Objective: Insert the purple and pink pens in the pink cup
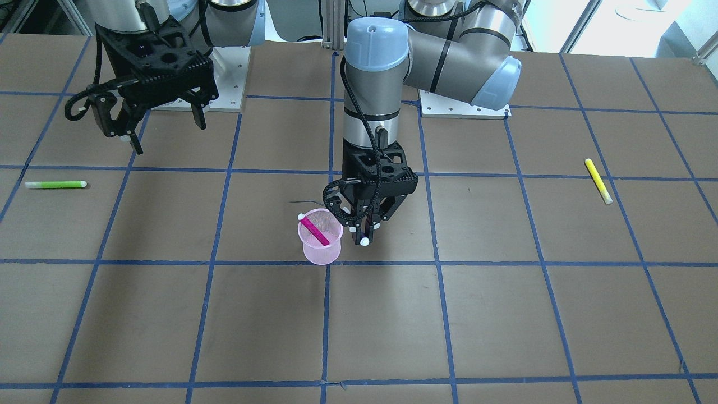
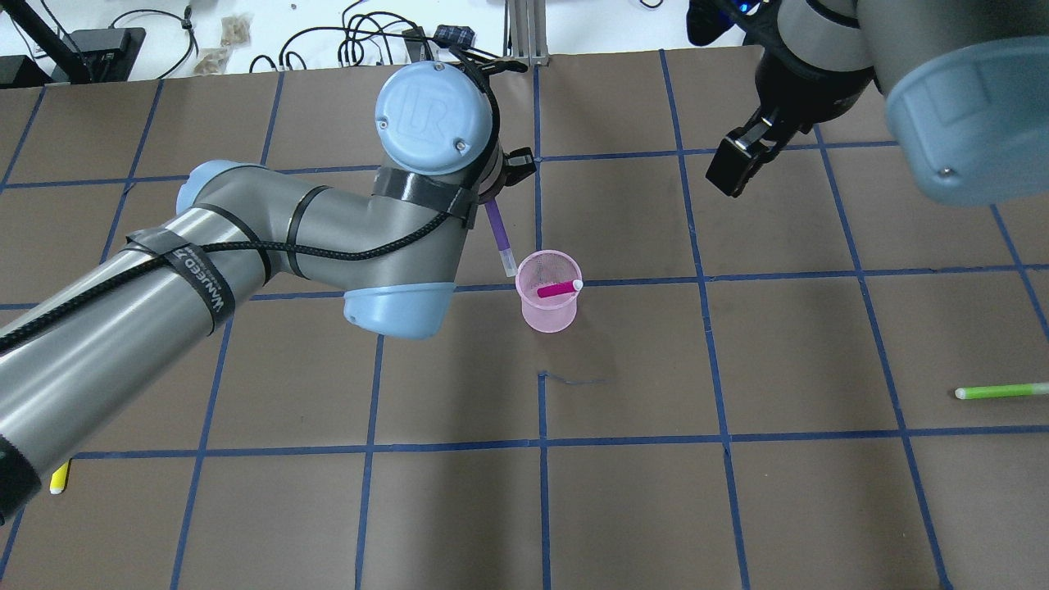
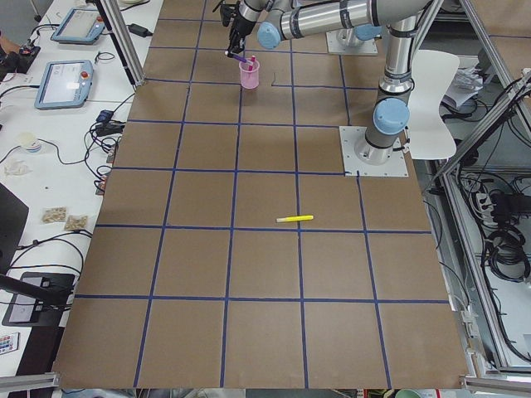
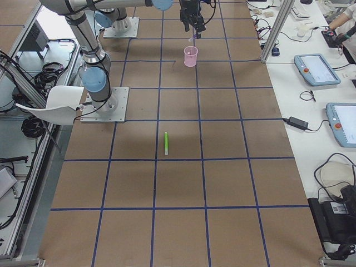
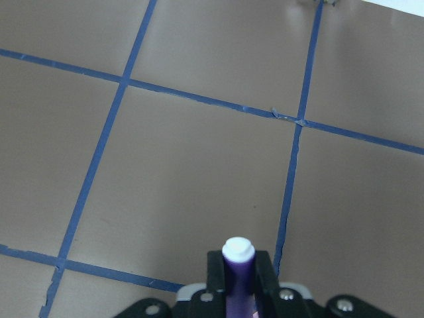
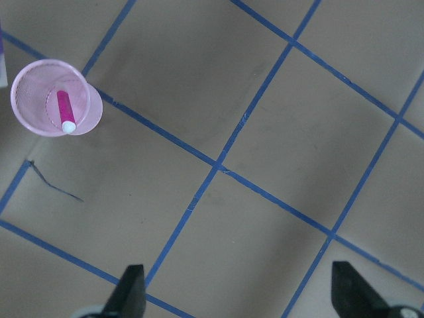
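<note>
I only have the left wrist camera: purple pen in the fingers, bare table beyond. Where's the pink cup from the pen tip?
Observer: In the overhead view the white tip of the purple pen sits just outside the rim of the pink cup, on its left in that view, not over the opening.
Operator: Is the pink pen in yet?
Observer: Yes, the pink pen leans inside the cup, white end at the rim.
Operator: Right arm in the way?
Observer: No; the right fingers are open, well away from the cup.
</note>
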Robot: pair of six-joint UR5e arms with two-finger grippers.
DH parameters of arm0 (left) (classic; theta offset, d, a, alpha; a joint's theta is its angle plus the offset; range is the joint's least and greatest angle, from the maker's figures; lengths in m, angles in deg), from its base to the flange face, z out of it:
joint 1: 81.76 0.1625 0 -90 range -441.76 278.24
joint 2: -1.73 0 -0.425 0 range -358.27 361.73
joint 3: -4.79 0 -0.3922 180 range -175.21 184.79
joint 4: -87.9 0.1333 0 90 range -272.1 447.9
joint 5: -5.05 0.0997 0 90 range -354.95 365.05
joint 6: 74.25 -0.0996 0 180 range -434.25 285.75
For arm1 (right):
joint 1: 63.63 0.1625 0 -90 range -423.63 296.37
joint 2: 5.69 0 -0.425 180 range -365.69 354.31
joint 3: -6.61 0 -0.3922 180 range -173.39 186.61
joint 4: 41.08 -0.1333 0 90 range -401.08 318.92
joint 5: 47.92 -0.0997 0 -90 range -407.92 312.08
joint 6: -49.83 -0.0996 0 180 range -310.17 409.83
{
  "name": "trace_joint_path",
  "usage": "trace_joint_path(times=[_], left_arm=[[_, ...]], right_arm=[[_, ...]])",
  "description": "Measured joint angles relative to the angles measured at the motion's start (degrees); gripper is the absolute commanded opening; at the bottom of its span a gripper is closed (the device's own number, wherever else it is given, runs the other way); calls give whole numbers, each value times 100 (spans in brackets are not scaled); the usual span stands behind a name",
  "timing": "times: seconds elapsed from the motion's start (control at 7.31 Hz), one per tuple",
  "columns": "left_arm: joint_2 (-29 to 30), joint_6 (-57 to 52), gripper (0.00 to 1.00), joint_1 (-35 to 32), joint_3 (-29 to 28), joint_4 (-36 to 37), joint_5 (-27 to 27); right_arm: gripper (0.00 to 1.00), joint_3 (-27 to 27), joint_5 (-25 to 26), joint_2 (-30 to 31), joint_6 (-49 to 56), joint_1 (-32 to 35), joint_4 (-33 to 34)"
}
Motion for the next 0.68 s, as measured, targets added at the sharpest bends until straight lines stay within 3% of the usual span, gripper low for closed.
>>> trace_joint_path(times=[0.27,0.68], left_arm=[[135,203,0,-144,6,125,11],[213,246,0,-248,71,158,30]], right_arm=[[100,35,-56,152,-1815,1,-36],[100,74,-84,269,-3426,11,-67]])
